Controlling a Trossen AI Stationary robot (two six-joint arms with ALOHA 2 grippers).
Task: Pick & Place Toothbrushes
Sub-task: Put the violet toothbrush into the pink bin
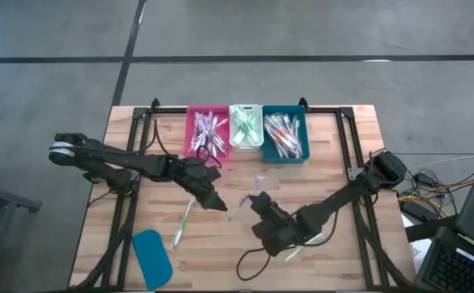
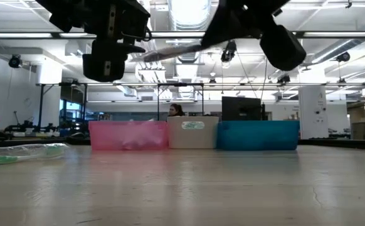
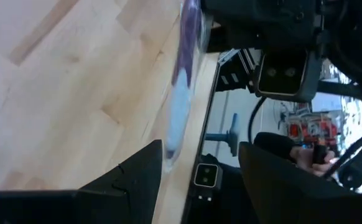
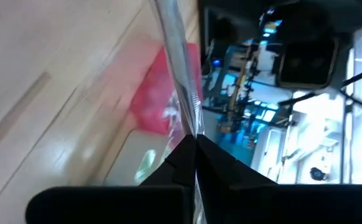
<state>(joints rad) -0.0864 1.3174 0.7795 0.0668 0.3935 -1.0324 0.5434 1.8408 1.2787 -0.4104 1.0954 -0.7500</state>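
Note:
My right gripper (image 4: 193, 148) is shut on a clear-wrapped toothbrush (image 4: 175, 56) with a purple accent. It holds the toothbrush (image 2: 170, 50) in the air over the table's middle. My left gripper (image 3: 199, 177) stands open just left of it (image 1: 212, 198), and the toothbrush's free end (image 3: 170, 149) lies close in front of one finger. A green toothbrush (image 1: 183, 224) lies flat on the table near the left gripper. Another lies under the right arm (image 1: 300, 247). Toothbrushes fill the pink bin (image 1: 208, 133), the white bin (image 1: 245, 126) and the teal bin (image 1: 285, 135) at the far edge. My right gripper pinches the wrapped toothbrush between its two fingertips (image 4: 182, 155). The hold is on the wrapper (image 4: 191, 127) toward one end. The long part sticks out sideways, across the fingers. The toothbrush is lifted clear of the table and lies nearly level.
A flat teal lid (image 1: 151, 252) lies at the near left. A black frame (image 1: 343, 138) runs along the table's sides. A cable (image 1: 249, 262) loops on the table below the right arm. Bare wood lies between the bins and the grippers.

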